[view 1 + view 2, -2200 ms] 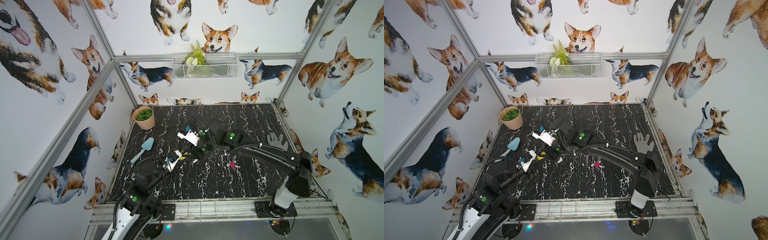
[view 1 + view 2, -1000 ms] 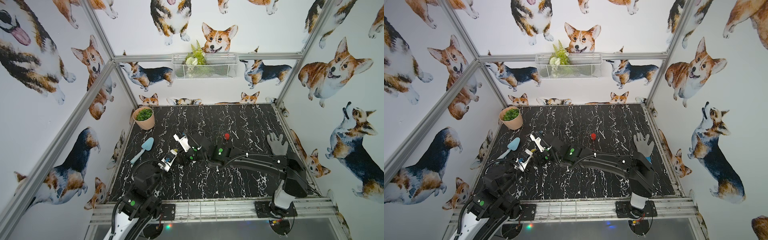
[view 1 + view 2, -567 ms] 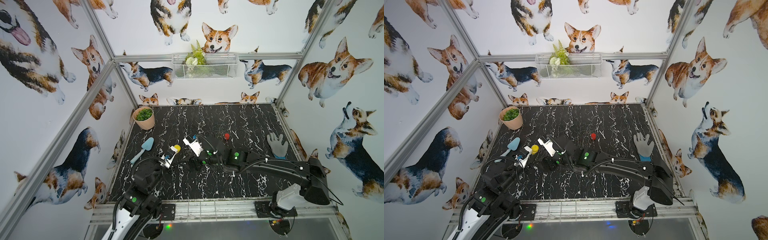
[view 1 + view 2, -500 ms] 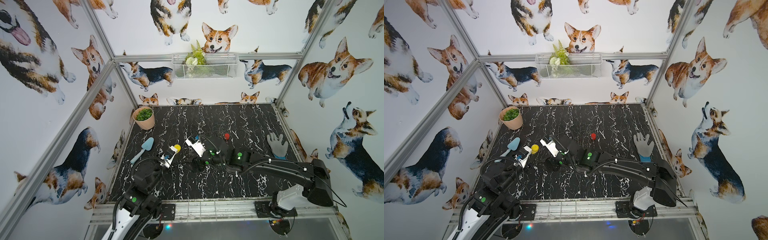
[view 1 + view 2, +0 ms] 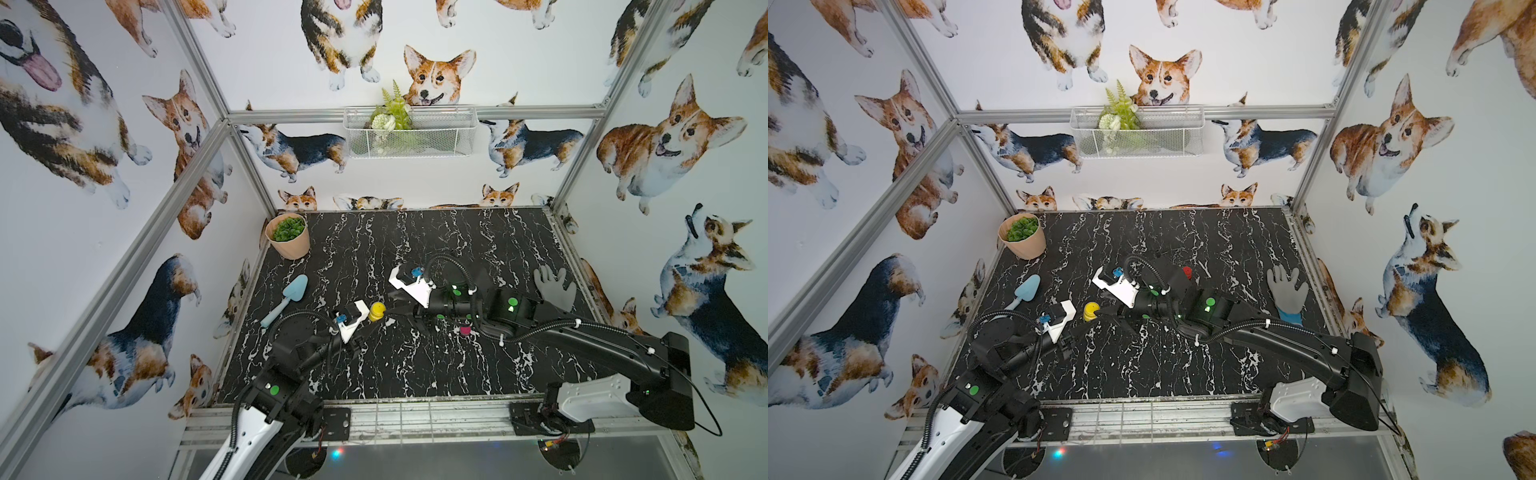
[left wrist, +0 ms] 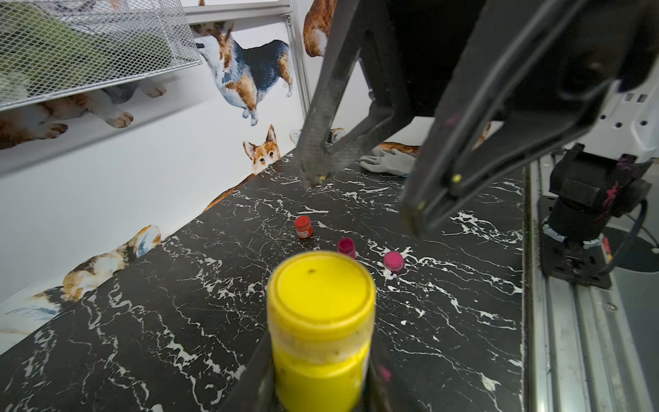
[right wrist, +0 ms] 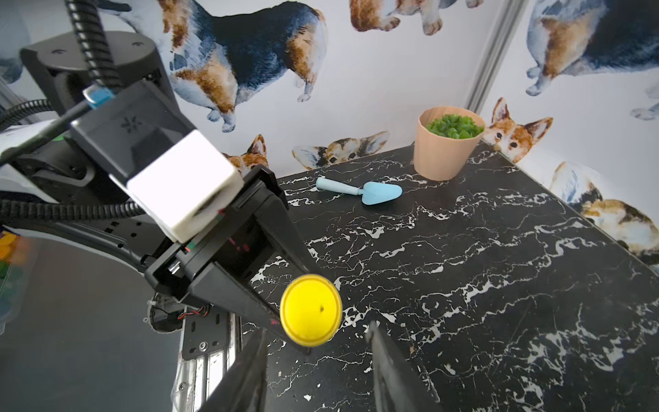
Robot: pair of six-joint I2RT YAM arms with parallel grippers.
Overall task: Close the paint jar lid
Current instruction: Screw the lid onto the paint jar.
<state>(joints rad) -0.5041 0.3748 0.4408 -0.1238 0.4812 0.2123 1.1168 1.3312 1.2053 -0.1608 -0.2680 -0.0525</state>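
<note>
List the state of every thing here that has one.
yellow paint jar, lid on, clamped by the left gripper
left gripper, shut on the yellow paint jar
right gripper, open, fingers clear of the lid
red jar, capped, upright on the table
magenta jar, upright, looks uncapped
pink lid, loose on the table beside it
plant pot, upright

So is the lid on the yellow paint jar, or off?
On. The yellow lid sits level on the yellow paint jar; whether it is screwed tight cannot be told.
</note>
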